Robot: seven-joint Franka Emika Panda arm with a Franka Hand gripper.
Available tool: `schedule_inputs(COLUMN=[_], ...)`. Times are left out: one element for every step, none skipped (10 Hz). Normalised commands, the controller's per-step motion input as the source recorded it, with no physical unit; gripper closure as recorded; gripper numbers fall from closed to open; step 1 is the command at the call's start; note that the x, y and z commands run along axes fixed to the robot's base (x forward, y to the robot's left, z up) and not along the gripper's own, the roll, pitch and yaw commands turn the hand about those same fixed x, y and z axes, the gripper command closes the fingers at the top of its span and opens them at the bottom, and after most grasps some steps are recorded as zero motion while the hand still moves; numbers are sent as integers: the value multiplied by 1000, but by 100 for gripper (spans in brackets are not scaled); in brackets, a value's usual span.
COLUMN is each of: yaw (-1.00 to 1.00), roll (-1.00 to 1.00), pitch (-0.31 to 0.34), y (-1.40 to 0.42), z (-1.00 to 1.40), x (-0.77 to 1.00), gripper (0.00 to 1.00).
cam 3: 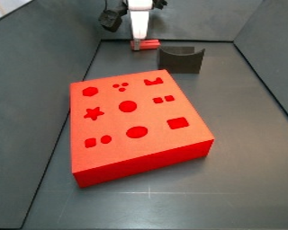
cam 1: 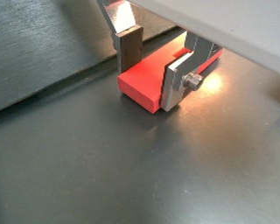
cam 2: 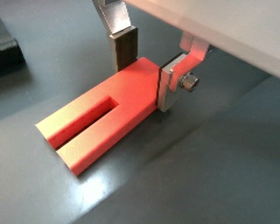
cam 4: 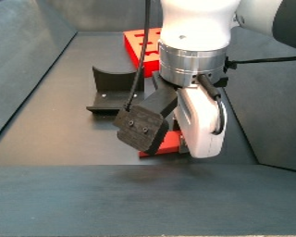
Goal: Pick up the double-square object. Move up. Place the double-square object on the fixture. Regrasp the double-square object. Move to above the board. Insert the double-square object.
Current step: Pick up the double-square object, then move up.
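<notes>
The double-square object is a flat red piece with a slot at one end, lying on the dark floor. My gripper is down over its solid end. One dark pad stands against one long side and the silver finger against the other, with no gap showing. In a wrist view the gripper clasps the same piece. In a side view the gripper and piece are at the back, beside the fixture. The board lies nearer the front.
Grey walls enclose the floor on all sides. In a side view the fixture stands just behind my gripper, and the board is beyond it. A wall foot runs close by the piece.
</notes>
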Motion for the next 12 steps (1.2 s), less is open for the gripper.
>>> schedule_inputs(yaw=[0, 0, 0, 0, 0, 0, 0, 0, -12, -25, -30, -31], roll=[0, 0, 0, 0, 0, 0, 0, 0, 0, 10, 28, 46], pitch=[0, 0, 0, 0, 0, 0, 0, 0, 6, 47, 67, 86], y=[0, 0, 0, 0, 0, 0, 0, 0, 0, -3, 0, -1], z=[0, 0, 0, 0, 0, 0, 0, 833, 820, 675, 541, 395], x=[0, 0, 0, 0, 0, 0, 0, 0, -6, -30, -19, -13], gripper=[100, 100, 100, 100, 100, 100, 100, 100, 100, 100, 100, 100])
